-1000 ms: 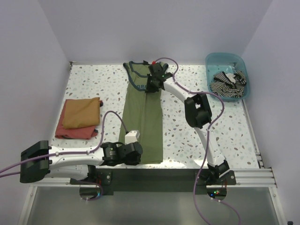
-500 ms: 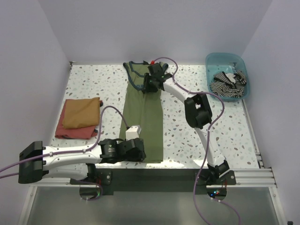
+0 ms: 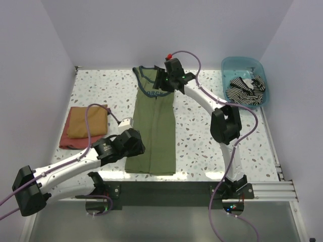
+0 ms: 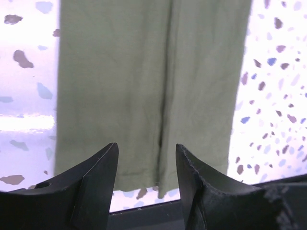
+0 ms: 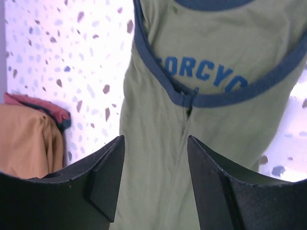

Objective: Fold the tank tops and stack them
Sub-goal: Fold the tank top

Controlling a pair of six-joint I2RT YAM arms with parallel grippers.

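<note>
Left pincer (image 4: pixel 146 145), right pincer (image 5: pixel 156 137) newly agape

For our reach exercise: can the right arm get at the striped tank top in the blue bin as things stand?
Probably yes: the striped tank top lies uncovered in the open blue bin, nothing standing between it and the right gripper.

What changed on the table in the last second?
Both tools opened and let go of the green top: the left tool drew back leftward from its near hem, the right tool lifted off the neckline. The top stayed folded lengthwise; striped top and orange pile unmoved.
</note>
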